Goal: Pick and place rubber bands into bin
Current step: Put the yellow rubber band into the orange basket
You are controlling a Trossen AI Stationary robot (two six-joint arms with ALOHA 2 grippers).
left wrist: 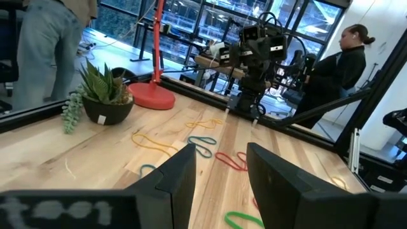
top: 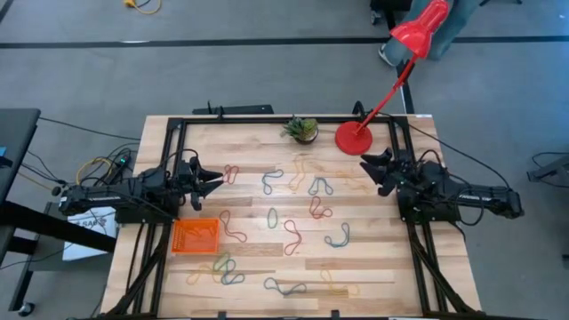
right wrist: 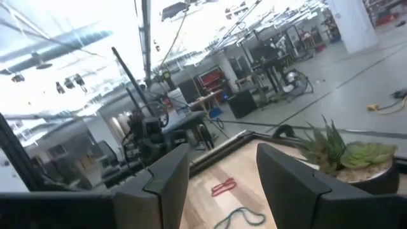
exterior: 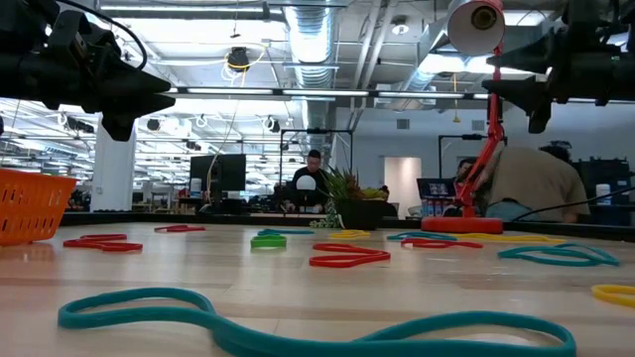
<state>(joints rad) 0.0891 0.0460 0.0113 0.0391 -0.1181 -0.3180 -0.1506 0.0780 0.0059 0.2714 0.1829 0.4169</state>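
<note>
- The bench (top: 373, 258) is pale wood with a dark frame round it, and the bin sits near its left front corner.
- The lamp (top: 357, 138) stands on a round red base at the back, far from the bin, with its red head leaning out past the bench edge.
- The left gripper (top: 213, 183) hangs above the bench just behind the bin, fingers partly open and holding nothing.
- The right gripper (top: 367, 166) hangs across the bench from the bin, close to the lamp base, also partly open and empty.
- The bin (top: 195, 236) is bright orange; I cannot tell whether anything lies in it.
- A small potted plant (top: 302, 130) stands at the back, beside the lamp base.
- The rubber bands (top: 292, 233) lie scattered flat on the wood to the right of the bin and in front of it: red, green, yellow, tan and grey-blue loops.
</note>
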